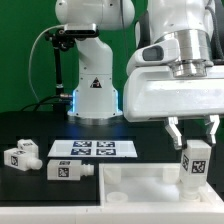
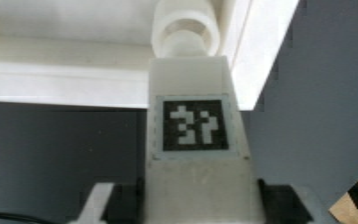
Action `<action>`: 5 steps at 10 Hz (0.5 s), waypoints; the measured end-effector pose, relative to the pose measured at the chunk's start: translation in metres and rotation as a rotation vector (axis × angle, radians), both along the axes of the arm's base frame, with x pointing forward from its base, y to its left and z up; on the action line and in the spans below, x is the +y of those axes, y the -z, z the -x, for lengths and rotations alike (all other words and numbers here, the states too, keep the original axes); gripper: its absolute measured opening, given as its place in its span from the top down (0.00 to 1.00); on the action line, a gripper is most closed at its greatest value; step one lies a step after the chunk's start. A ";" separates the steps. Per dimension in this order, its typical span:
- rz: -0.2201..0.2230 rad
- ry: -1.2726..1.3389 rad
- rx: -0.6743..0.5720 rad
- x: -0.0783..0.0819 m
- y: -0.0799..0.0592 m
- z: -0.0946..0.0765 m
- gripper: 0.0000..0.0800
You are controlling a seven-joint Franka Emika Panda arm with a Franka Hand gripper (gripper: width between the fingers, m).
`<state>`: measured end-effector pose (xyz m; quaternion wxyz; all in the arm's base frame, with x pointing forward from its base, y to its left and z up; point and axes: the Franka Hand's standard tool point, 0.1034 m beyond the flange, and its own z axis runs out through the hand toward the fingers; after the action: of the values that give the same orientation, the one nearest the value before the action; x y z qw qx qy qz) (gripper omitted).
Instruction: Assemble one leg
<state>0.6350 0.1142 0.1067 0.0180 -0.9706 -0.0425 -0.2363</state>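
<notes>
1. Here, at the exterior view's left, three loose white blocks lie on the black table (image 1: 30, 130): two blocks near the edge of the picture and a third block (image 1: 68, 169) just beside them toward the right.
2. Behind them, the marker board (image 1: 92, 149) lies flat; its tags are too small to read.
3. Further right, the large white panel (image 1: 135, 185) with its raised rim is cut off by the lower edge of the picture, so its full outline is hidden.
4. At the exterior view's right, the end effector (image 1: 193, 136) is clenched on the leg (image 1: 195, 162), holding it upright over the panel's corner; whether the leg touches the panel cannot be told.
5. In the wrist view, the leg (image 2: 195, 120) fills the middle between the fingers (image 2: 101, 200), its stub end blurred against the white panel (image 2: 60, 50).
</notes>
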 end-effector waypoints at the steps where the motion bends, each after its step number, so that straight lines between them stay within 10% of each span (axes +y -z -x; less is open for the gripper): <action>1: 0.001 -0.002 0.004 0.001 0.003 0.002 0.64; 5: 0.008 -0.002 -0.002 0.000 0.013 0.002 0.64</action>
<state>0.6326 0.1142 0.0936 0.0140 -0.9704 -0.0443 -0.2369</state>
